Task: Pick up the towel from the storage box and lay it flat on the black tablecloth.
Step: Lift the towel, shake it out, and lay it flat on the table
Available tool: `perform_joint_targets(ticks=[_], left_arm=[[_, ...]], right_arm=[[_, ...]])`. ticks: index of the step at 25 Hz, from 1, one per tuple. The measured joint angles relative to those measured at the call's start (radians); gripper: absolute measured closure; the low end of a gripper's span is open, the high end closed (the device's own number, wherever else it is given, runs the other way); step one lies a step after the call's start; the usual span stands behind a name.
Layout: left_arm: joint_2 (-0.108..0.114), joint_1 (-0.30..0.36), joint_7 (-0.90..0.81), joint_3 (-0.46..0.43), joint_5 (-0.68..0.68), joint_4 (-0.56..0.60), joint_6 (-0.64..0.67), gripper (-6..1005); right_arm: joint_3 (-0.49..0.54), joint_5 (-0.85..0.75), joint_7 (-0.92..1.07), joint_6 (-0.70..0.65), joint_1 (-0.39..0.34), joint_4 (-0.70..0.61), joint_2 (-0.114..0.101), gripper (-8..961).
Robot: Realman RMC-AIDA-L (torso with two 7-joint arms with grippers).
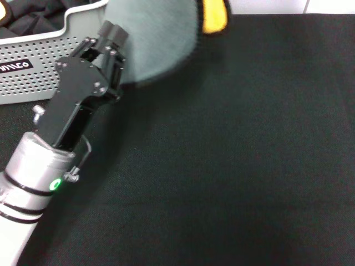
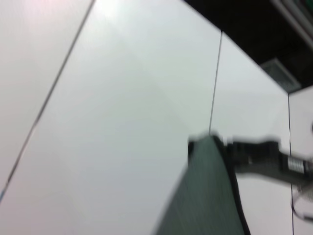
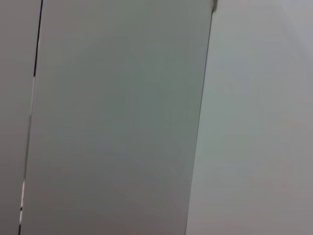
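**Towel held above the black tablecloth, right arm engaged**

The storage box [image 1: 39,61] sits at the far left corner of the work surface. It is light grey moulded plastic with a curved rim and rows of small round perforations in its side wall. A black label [image 1: 15,66] on that wall carries white lettering, cut off by the frame edge and not legible in full. Dark fabric lies inside the box.

The left gripper [image 1: 113,34] (black, angular housing on a silver wrist with a green indicator light) reaches over the cloth just beside the box. Its fingers are nearly closed, empty, in front of the towel [image 1: 158,39].

The towel hangs lifted near the far edge of the black tablecloth [image 1: 238,155], grey-green face toward the head camera, soft and napped, with a rounded outline. An orange-yellow portion shows at its upper right. In the left wrist view a grey-green strip with a dark border is visible.

The tablecloth is plain, matte, finely woven.

The right gripper shows in the left wrist view, holding the towel's top.
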Motion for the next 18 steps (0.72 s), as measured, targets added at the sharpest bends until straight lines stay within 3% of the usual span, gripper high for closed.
perform_joint_targets(ticks=[6, 10, 18], left_arm=[[0.000, 0.015, -0.088, -0.015, -0.008, 0.033, 0.010, 854], [0.003, 0.009, -0.120, 0.029, 0.010, 0.052, -0.011, 854], [0.005, 0.047, -0.127, 0.076, 0.013, 0.079, -0.013, 853]], right_arm=[[-0.038, -0.027, 0.031, 0.028, -0.040, -0.030, 0.005, 935], [-0.075, -0.035, 0.057, 0.014, -0.052, -0.027, 0.005, 935], [-0.143, -0.214, 0.142, -0.004, -0.086, -0.041, 0.009, 935]])
